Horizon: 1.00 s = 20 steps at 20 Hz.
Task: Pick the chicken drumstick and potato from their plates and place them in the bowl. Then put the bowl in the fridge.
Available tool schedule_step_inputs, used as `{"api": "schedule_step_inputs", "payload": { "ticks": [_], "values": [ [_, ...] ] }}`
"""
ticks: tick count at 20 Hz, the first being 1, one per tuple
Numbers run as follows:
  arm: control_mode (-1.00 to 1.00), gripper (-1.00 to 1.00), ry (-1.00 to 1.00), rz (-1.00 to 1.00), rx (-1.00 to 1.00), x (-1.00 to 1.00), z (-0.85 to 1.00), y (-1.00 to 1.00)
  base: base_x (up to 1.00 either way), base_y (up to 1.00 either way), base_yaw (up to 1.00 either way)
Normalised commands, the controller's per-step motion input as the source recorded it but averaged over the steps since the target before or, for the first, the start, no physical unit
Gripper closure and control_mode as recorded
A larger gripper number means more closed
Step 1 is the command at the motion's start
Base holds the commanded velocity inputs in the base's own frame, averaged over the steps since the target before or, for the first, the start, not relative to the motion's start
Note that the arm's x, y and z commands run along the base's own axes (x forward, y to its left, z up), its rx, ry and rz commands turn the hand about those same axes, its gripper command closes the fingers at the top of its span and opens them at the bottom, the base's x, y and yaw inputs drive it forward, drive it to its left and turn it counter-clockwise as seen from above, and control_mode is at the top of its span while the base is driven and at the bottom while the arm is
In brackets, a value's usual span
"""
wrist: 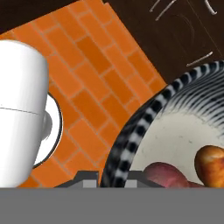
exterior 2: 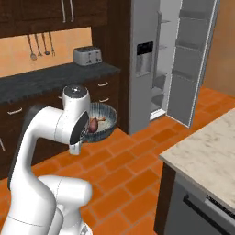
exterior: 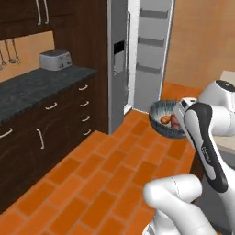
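With both the chicken drumstick (wrist: pixel 211 165) and potato (wrist: pixel 167 175) lying in the bowl (wrist: pixel 131 140), loading appears complete; fingers (wrist: pixel 111 177) are closed on its rim, holding it above the floor (exterior: pixel 110 183); the open fridge (exterior 2: pixel 158 59) remains ahead.

A: Is any text, label, brand, number or sign legible in the three views?

B: None that can be read. The dark band on the robot arm (exterior: pixel 212 158) carries a small pale marking in the left base view, but it is too small and blurred to make out as letters.

A: Anything on the fridge (exterior 2: pixel 151 64) or the toaster (exterior 2: pixel 87 55)?

B: No. The dark dispenser panel (exterior 2: pixel 145 50) on the fridge door shows no readable characters, and the toaster face has no readable writing. The bowl (wrist: pixel 175 113) carries a striped pattern on its rim in the hand view, not writing.
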Motion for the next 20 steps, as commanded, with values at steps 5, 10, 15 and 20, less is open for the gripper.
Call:
{"api": "schedule_step_inputs", "payload": {
  "ticks": [5,10,15,20],
  "values": [
    [1.0,1.0,0.0,0.0,0.0,0.0,0.0,0.0,0.45,0.07,-0.45],
    [1.0,1.0,0.0,0.0,0.0,0.0,0.0,0.0,0.88,0.92,-0.44],
    [1.0,1.0,0.0,0.0,0.0,0.0,0.0,0.0,1.0,0.99,-0.4],
    [1.0,1.0,0.0,0.0,0.0,0.0,0.0,0.0,1.0,0.84,-0.38]
  ]
}}
